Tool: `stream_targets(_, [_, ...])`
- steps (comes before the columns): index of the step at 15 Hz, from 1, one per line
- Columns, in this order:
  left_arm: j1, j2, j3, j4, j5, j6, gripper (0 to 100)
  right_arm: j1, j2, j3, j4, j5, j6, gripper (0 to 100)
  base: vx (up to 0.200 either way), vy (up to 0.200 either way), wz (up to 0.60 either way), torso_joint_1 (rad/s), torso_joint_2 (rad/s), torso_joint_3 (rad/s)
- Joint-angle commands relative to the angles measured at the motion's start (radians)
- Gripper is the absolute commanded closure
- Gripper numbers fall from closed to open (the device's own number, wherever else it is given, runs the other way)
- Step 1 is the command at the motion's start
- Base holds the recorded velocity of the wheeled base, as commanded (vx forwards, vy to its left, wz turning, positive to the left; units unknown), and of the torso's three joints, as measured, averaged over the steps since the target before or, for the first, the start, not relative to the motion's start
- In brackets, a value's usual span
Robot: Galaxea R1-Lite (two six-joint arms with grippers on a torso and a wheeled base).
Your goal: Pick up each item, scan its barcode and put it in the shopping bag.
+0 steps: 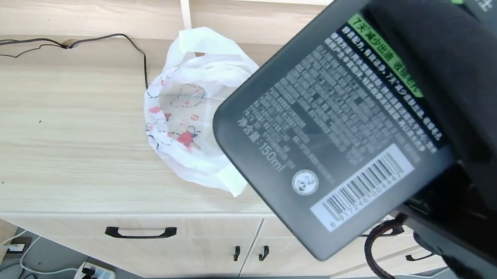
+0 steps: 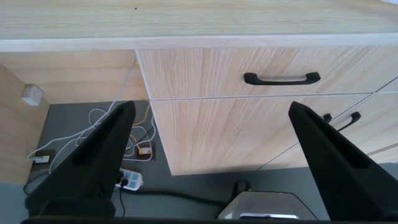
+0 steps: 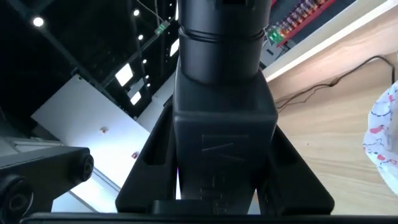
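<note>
The right gripper (image 3: pixel 221 171) is clamped on the dark bottle (image 1: pixel 326 135), high over the bench's (image 1: pixel 38 131) front edge, with its barcode (image 1: pixel 363 193) uncovered. Best to hold it steady and flat for the scan. The bag (image 1: pixel 186 102) sits mid-bench. The left gripper (image 2: pixel 211 155) hangs spread.

Bright, even light falls on the pale worktop (image 1: pixel 41 107), with hardly any shadows around the white shopping bag (image 1: pixel 186 102). The dark bottle (image 1: pixel 326 135) sits very close to the head camera, so its tiny print looks fuzzy and a pale shine lies across its label. In the right wrist view the ceiling lights (image 3: pixel 126 76) glow as white spots behind the black, blurry bottle.
</note>
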Motion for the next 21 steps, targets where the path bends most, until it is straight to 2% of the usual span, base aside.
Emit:
stream_targets(1, [0.0,0.0,0.0,0.0,0.001,0.0,0,-0.003,-0.002,-0.003,0.009,-0.004,-0.002,100,0.0,0.0,0.0,0.0,0.0,0.0])
stream_targets(2, [0.0,0.0,0.0,0.0,0.0,0.0,0,-0.034,-0.002,-0.015,0.07,-0.009,-0.03,100,0.0,0.0,0.0,0.0,0.0,0.0])
stream_targets(4, [0.001,0.0,0.0,0.0,0.001,0.0,0,-0.166,0.013,-0.074,0.159,0.002,-0.139,100,0.0,0.0,0.0,0.0,0.0,0.0])
stream_targets(8, [0.0,0.0,0.0,0.0,0.0,0.0,0,-0.494,0.082,-0.155,0.33,0.103,-0.587,100,0.0,0.0,0.0,0.0,0.0,0.0])
stream_targets(9, [0.0,0.0,0.0,0.0,0.0,0.0,0,-0.577,0.105,-0.186,0.35,0.223,-0.734,100,0.0,0.0,0.0,0.0,0.0,0.0])
stream_targets(10, [0.0,0.0,0.0,0.0,0.0,0.003,0,-0.597,0.135,-0.215,0.35,0.283,-0.838,100,0.0,0.0,0.0,0.0,0.0,0.0])
stream_targets(12, [0.0,0.0,0.0,0.0,0.0,0.026,0,-0.591,0.197,-0.293,0.35,0.293,-0.985,100,0.0,0.0,0.0,0.0,0.0,0.0])
stream_targets(15, [0.001,0.0,0.0,0.002,0.0,0.017,0,-0.585,0.277,-0.354,0.345,0.33,-1.197,100,0.0,0.0,0.0,0.0,0.0,0.0])
stream_targets(18, [0.001,0.0,0.0,-0.003,0.0,0.029,0,-0.586,0.32,-0.399,0.34,0.428,-1.486,100,0.0,0.0,0.0,0.0,0.0,0.0])
stream_targets(21, [0.001,0.0,0.0,-0.006,0.0,0.035,0,-0.626,0.395,-0.446,0.311,0.542,-1.61,100,0.0,0.0,0.0,0.0,0.0,0.0])
